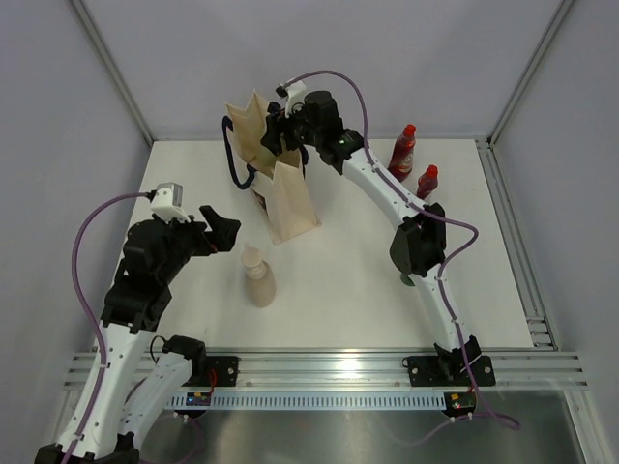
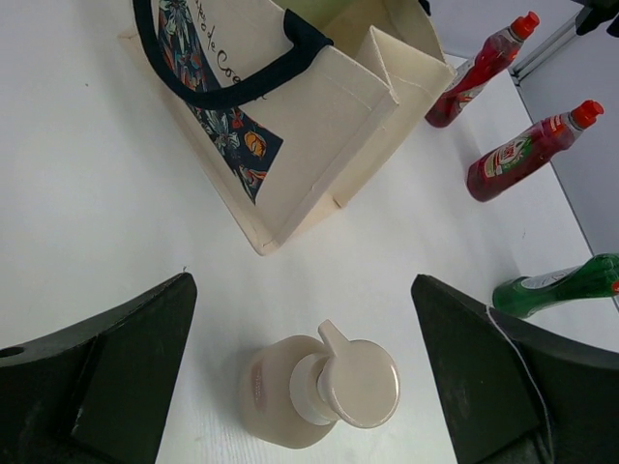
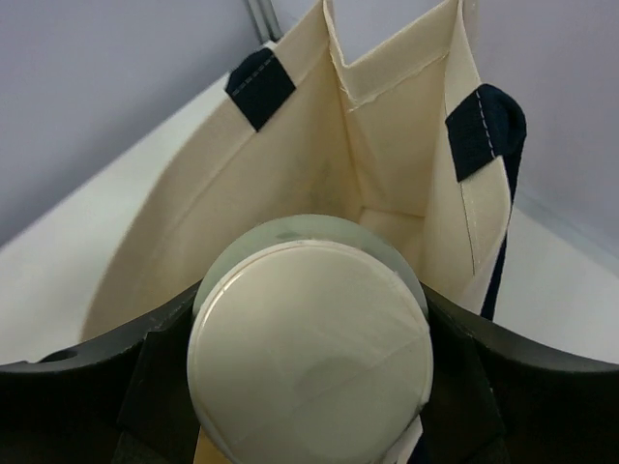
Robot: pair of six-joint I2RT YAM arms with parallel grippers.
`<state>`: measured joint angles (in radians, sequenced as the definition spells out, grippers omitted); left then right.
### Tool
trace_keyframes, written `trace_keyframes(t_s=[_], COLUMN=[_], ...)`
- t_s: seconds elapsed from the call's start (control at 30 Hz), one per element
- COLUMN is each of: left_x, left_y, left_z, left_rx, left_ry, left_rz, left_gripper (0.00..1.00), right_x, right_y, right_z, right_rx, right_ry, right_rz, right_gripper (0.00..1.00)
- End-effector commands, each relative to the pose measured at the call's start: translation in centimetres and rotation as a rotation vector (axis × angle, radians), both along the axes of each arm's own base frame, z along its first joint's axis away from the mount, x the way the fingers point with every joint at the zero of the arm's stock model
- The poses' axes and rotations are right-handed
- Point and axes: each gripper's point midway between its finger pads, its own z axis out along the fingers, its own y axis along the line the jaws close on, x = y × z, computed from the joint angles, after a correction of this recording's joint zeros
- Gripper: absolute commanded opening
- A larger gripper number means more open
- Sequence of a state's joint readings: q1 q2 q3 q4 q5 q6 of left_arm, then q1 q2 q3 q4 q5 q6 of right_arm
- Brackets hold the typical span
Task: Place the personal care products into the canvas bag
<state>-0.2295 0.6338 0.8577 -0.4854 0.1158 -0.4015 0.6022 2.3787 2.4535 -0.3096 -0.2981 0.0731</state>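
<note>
While one beige bottle (image 1: 258, 278) stands, one sage bottle (image 3: 309, 348) hangs gripped.

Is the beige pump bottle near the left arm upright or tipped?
Upright: the beige pump bottle stands on the table, its cap facing up.

Left arm (image 1: 145, 275) folded low on its own side, wrist pitched downward; left pincer (image 1: 221, 232) spread fully, nothing between its fingers (image 2: 116, 358). Right arm (image 1: 387, 193) stretched far forward, elbow bent; right pincer (image 1: 280, 130) pointing nearly level, clamped on a pale green bottle (image 3: 311, 358).
</note>
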Motion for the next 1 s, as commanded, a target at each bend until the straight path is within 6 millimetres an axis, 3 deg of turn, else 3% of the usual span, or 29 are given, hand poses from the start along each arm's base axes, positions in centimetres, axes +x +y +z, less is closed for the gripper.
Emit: trace_keyframes(t_s=[0.0,0.17,0.27,0.33,0.4,0.5,0.57,0.63,0.73,0.77,0.87,0.9,0.93,0.97], left_x=[-0.1,-0.6,-1.0,-1.2,-1.4,-1.6,-1.8,-1.9,-2.0,-2.2,-2.5,-2.6,-2.8,-2.8], left_y=[0.2,0.1,0.0,0.0,-0.1,-0.1,-0.1,-0.2,-0.5,-0.6,-0.9,-1.1,-1.3,-1.4], left_z=[-0.7,-2.1,-2.3,-2.5,-2.5,-2.7,-2.7,-2.7,-2.9,-3.1,-3.7,-3.9,-4.0,-4.2], left_rx=[-0.004,-0.003,-0.011,-0.019,-0.022,-0.025,-0.030,-0.034,-0.045,-0.050,-0.067,-0.071,-0.086,-0.094], left_ry=[0.009,0.041,0.042,0.043,0.041,0.044,0.040,0.045,0.059,0.069,0.099,0.111,0.120,0.130], left_rz=[0.013,0.005,-0.005,-0.005,-0.009,-0.011,-0.015,-0.020,-0.031,-0.038,-0.049,-0.054,-0.063,-0.066], left_gripper=[0.99,0.99,0.99,0.99,0.99,0.99,0.99,0.99,0.99,0.99,0.99,0.99,0.99,0.99], right_x=[-1.4,-0.7,-0.7,-1.8,-3.1,-4.2,-3.3,-1.3,1.3,1.8,2.2,2.2,2.0,2.0], right_y=[0.5,1.8,2.7,3.6,4.1,4.9,5.0,4.5,3.6,3.5,2.8,2.7,2.5,2.4], right_z=[8.8,5.4,2.3,1.6,2.2,5.7,6.9,6.2,2.7,0.2,-3.4,-3.9,-4.4,-5.0], right_rx=[-0.062,-0.258,-0.306,-0.265,-0.195,-0.046,0.009,0.004,-0.076,-0.118,-0.185,-0.199,-0.219,-0.232], right_ry=[-0.402,-0.501,-0.466,-0.430,-0.398,-0.391,-0.362,-0.340,-0.336,-0.312,-0.266,-0.264,-0.265,-0.259], right_rz=[0.019,0.059,0.117,0.182,0.229,0.234,0.172,0.062,-0.042,-0.044,-0.033,-0.021,0.001,0.010], right_gripper=[0.00,0.00,0.00,0.00,0.00,0.00,0.00,0.00,0.00,0.00,0.01,0.06,0.18,0.25])
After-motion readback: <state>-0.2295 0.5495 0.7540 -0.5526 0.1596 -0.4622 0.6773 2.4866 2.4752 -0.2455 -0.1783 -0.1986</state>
